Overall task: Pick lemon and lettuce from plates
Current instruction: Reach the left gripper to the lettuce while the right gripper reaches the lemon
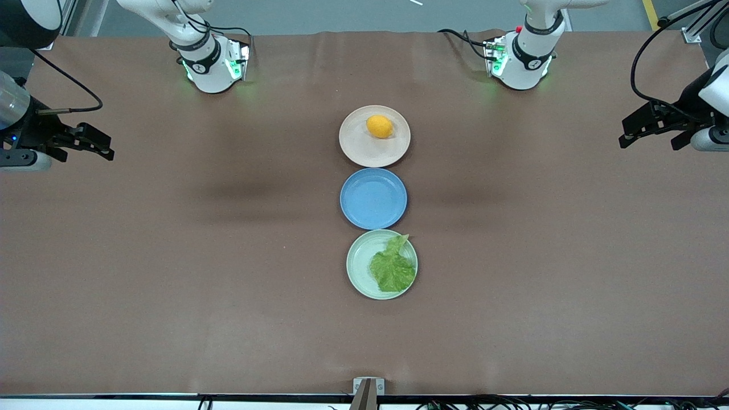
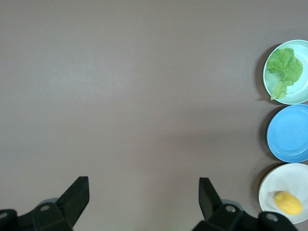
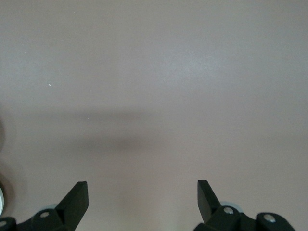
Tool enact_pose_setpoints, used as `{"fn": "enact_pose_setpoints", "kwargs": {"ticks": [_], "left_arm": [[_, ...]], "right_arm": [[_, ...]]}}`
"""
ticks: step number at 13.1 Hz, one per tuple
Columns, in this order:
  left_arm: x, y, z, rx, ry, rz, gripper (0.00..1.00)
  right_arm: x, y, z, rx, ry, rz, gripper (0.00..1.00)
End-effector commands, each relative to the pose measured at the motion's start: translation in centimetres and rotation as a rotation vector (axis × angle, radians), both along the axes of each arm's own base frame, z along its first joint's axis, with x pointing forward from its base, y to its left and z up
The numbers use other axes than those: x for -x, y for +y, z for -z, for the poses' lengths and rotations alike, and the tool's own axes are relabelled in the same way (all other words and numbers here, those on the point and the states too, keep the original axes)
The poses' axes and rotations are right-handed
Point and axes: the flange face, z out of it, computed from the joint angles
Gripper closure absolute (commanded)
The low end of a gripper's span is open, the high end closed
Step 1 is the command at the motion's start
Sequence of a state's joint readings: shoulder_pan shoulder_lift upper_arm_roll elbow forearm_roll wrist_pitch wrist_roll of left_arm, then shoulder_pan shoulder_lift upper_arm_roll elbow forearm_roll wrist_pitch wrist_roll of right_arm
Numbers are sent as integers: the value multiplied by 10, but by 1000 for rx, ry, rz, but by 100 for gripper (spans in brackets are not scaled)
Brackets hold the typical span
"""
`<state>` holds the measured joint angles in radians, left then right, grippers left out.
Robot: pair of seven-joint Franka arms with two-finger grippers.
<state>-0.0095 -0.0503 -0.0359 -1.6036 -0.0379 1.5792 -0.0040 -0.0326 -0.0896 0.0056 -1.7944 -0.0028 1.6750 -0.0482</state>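
Nothing is grasped yet: the lemon (image 1: 379,126) sits on the beige-pink plate (image 1: 356,145) at frame centre, the lettuce (image 1: 392,267) on the mint-green plate (image 1: 359,267) lower down (a blue plate (image 1: 373,199) between), while the left gripper (image 1: 649,132) at the right edge and the right gripper (image 1: 85,143) at the left edge hover with fingers spread, seemingly over bare worktop (image 1: 171,256), so next each must reach inward.

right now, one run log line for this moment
stage: not started | lemon: on beige plate | lettuce: on green plate | left tool: open, waiting | right tool: open, waiting
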Motion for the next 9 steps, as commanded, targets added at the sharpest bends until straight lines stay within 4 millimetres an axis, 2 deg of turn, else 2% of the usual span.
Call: {"fn": "enact_pose_setpoints", "kwargs": {"ticks": [1,7,9], "left_arm": [[4,1,-6,-2,-1,13,0],[4,1,-5,1,3,2,0],[1,-1,2,9,21,4,0]], "right_arm": [[8,-1,-2,2,-14,-10,0],[8,-3,-6,4,-14,-5,0],[3,-2,-12,8,-20,-4,0]]}}
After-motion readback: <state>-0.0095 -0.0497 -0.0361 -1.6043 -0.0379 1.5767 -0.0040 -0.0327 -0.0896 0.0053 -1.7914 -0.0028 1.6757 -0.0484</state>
